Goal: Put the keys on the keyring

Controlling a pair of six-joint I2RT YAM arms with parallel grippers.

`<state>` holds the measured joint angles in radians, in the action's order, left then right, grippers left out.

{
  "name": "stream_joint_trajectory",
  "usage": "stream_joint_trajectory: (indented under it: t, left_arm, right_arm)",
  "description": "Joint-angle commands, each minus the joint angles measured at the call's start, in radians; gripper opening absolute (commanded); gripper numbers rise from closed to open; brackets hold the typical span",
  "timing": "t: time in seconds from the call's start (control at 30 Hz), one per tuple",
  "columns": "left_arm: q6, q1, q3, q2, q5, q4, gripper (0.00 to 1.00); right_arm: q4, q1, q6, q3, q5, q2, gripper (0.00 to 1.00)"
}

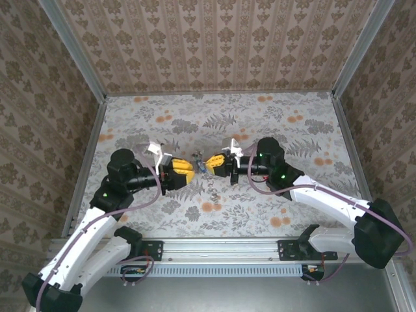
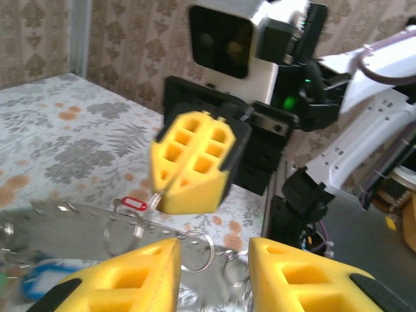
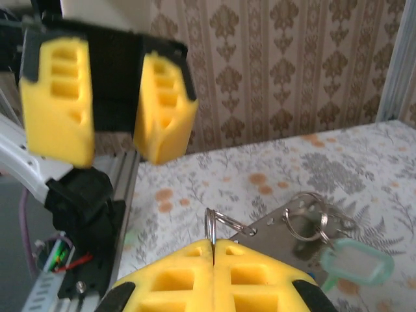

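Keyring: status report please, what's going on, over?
Right gripper shut on keyring. Left gripper open, facing it. Red tag, green tag close by. Nothing in between.

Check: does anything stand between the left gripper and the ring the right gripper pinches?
Nothing visible does. The right gripper is shut on the ring, which pokes up from its grip; the left gripper faces it, jaws apart, open air between.

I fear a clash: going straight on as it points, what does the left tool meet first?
Likely the thin metal keyring, then the shut right tool holding it; depth is unclear.
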<state>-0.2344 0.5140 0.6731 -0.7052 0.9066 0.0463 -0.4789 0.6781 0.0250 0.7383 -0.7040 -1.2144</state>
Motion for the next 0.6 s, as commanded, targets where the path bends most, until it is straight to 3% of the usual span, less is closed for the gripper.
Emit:
stream_joint_trajectory:
  t: [0.0,0.27,0.57]
  left_arm:
    - [0.052,0.021,0.043,0.009,0.024,-0.063,0.33]
    - [0.051,0.050,0.027,-0.012,0.031,-0.105,0.32]
    - [0.073,0.089,0.055,-0.032,0.011,-0.156,0.33]
  right_arm:
    - [-0.233,-0.007,0.118,-0.013,-0.083,0.018,0.00]
    - [-0.359,-0.017,0.206,-0.028,-0.118,0.033,0.00]
    - [-0.386,-0.015,0.236,-0.025,-0.156,0.032,0.00]
